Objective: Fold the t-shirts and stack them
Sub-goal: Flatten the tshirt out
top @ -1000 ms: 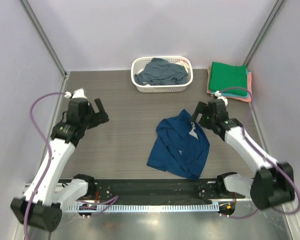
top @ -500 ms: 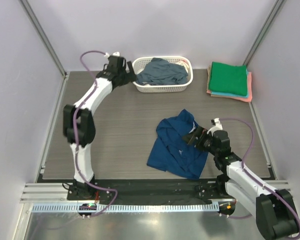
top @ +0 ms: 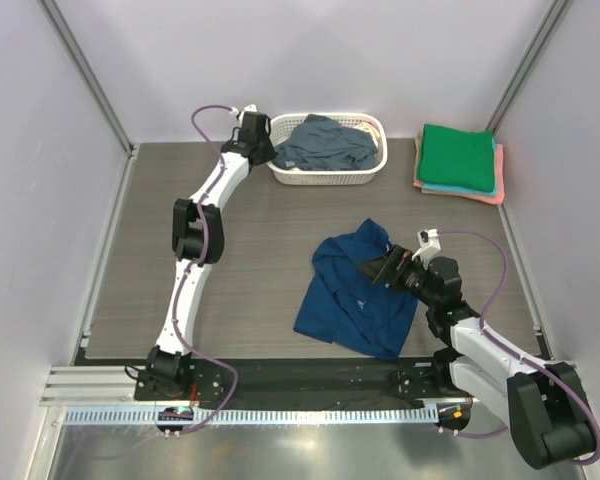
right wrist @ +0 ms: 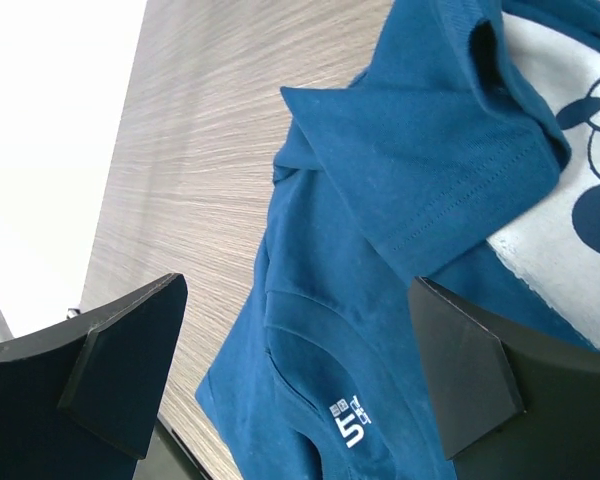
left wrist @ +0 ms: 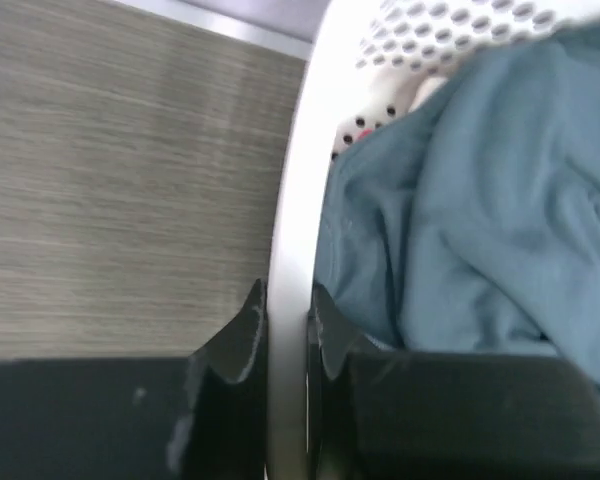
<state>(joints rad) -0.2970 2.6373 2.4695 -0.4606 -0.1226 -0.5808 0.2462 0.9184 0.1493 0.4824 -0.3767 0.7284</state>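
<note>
Nearest the arm bases, the right gripper (top: 380,268) hung low over the dark blue t-shirt (top: 358,295), its fingers spread wide and holding nothing; in the wrist view the cloth lay between and beyond them, apparently untouched. The shirt lay crumpled on the table (top: 220,290) in front of the right arm, one part doubled over so that its white print (right wrist: 545,235) showed; I judged the pose to be an approach to a hem or sleeve, so the shirt could be spread flat before folding.

Farther back, the left arm reached at full stretch to the far edge; the left gripper (top: 264,148) was pinched onto the left rim of the white basket (top: 325,176), one finger outside the wall and one inside; the hold seemed meant to drag or steady the basket, not to take cloth. In the basket the slate grey-blue t-shirt (top: 322,145) sat heaped and unfolded, filling most of it; something pale lay beneath, too little shown to name.

In the far right corner, well apart from the basket, lay the folded stack; the green t-shirt (top: 458,155) was on top, with the edges of the teal t-shirt (top: 445,187) and coral t-shirt (top: 485,197) showing under it; two shirts were not yet folded.
</note>
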